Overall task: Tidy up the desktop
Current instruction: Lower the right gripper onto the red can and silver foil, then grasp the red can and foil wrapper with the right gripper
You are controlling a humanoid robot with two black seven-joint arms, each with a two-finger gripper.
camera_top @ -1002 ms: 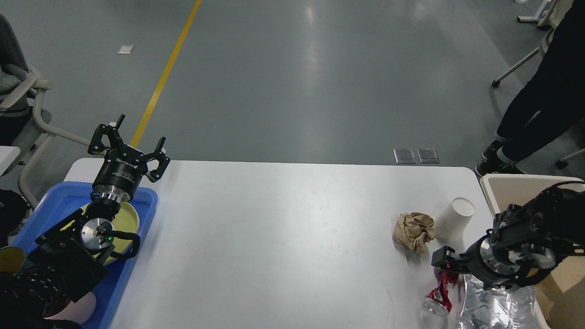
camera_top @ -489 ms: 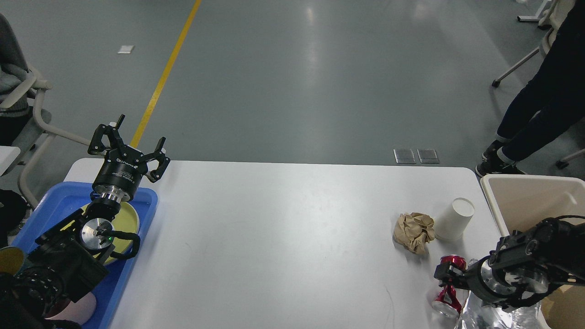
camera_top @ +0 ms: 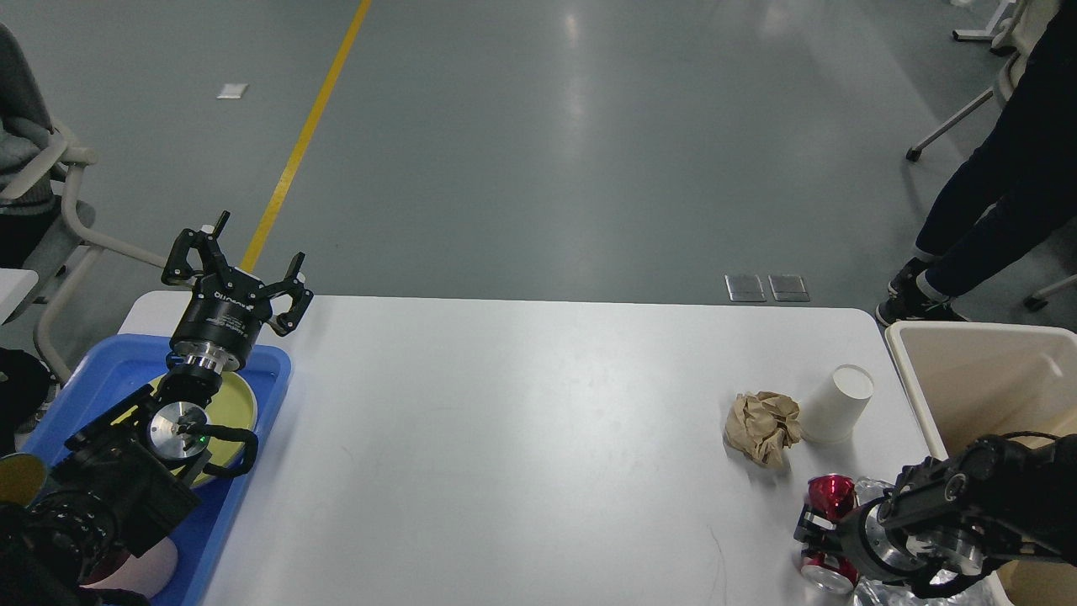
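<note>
The white desktop [camera_top: 522, 421] fills the lower part of the head view. Near its right front edge a crushed red can [camera_top: 830, 491] lies on its side. My right gripper [camera_top: 809, 539] comes in from the right and its fingers close around the can's pinched middle. A crumpled brown paper ball [camera_top: 761, 425] and a tilted white paper cup [camera_top: 835, 402] lie just behind the can. My left gripper [camera_top: 236, 261] is open and empty, raised over the desktop's far left corner.
A blue tray [camera_top: 109, 362] with a yellow-green plate [camera_top: 234, 402] sits at the left edge under my left arm. A beige bin [camera_top: 976, 370] stands off the right edge. Crinkled clear wrapping [camera_top: 875, 490] lies beside the can. A person's legs [camera_top: 993, 185] stand at the far right.
My right gripper has dropped toward the front edge and closed around the red can, which still lies on its side. The left arm has not moved.
</note>
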